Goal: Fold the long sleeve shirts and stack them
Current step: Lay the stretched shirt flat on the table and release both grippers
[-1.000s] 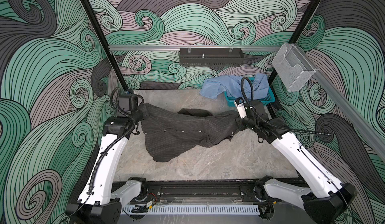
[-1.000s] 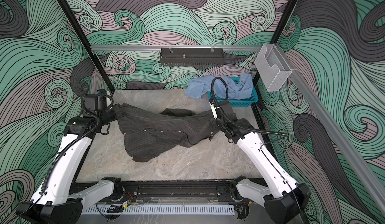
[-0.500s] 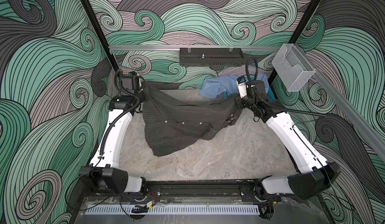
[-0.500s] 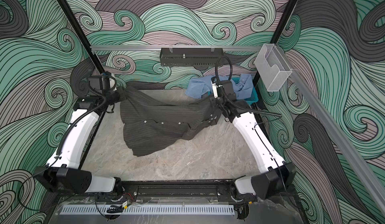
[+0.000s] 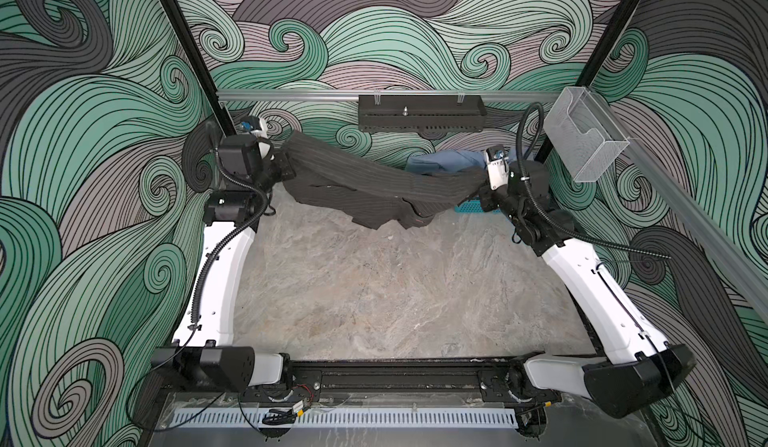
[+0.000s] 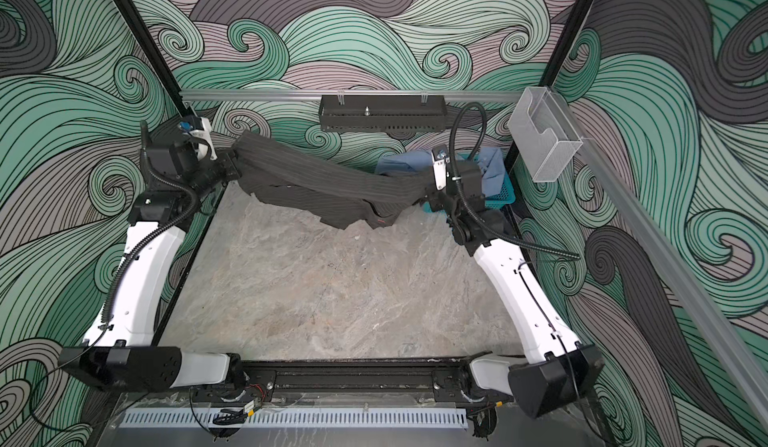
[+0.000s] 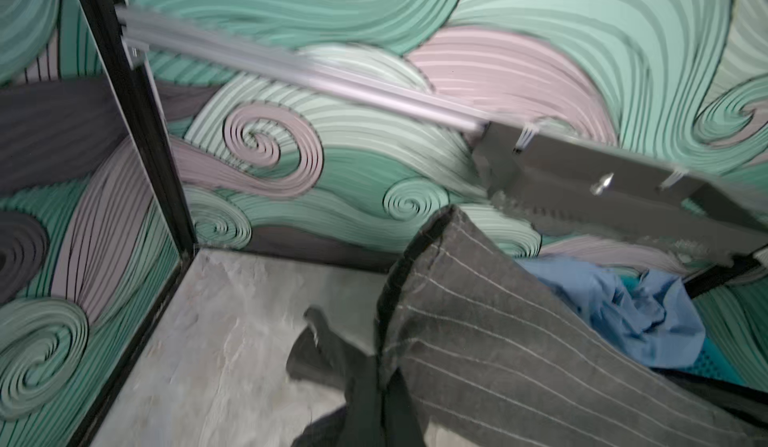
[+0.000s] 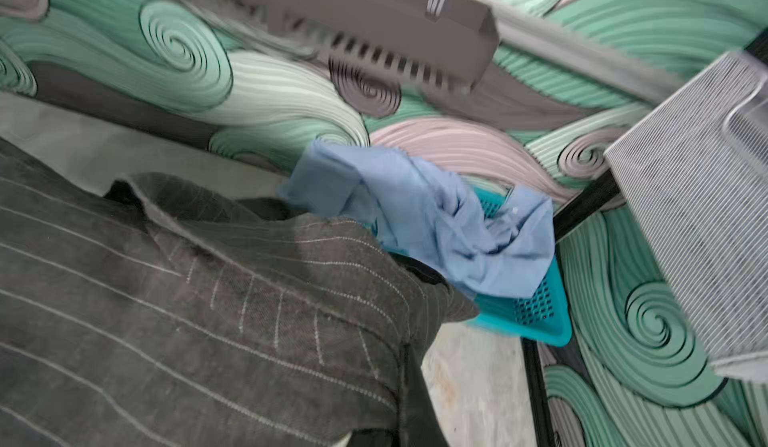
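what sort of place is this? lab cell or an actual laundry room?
Probably a robot lab cell, not a home: two white arms mounted on a rail, swirl-printed panels on a black frame closing in a stone-look table, a dark shirt strung between the arms.

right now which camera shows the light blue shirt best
The right wrist view: the light blue shirt lies close and mostly unhidden, crumpled over the teal basket. Both top views show only small patches behind the hanging pinstriped shirt. The left wrist view shows part, half covered by that shirt.
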